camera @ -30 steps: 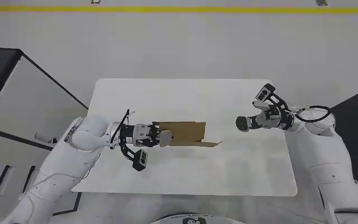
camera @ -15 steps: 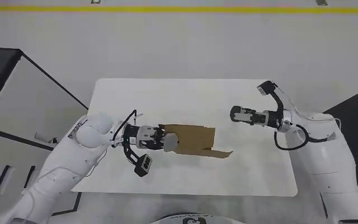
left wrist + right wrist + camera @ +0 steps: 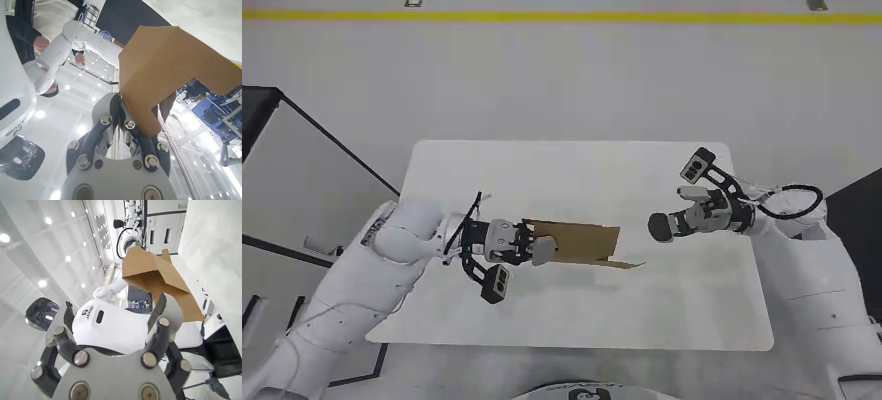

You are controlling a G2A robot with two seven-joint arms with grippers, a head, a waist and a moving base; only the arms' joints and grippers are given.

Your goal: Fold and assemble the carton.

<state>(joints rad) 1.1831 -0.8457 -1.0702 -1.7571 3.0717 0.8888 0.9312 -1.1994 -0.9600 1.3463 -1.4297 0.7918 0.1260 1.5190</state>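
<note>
The brown carton (image 3: 577, 243) hung over the middle of the white table (image 3: 542, 170), its left end pinched in the left gripper (image 3: 539, 249), whose fingers pressed together on a cardboard edge; to its right the right gripper (image 3: 660, 226) faced the carton's open end with fingers spread wide and holding nothing, near the carton but apart from it; a yellow line (image 3: 562, 16) ran across the floor beyond the table's far side; the carton stood half-opened as a creased sleeve, its panels bent at an angle, with one flap jutting rightward from its near edge.
</note>
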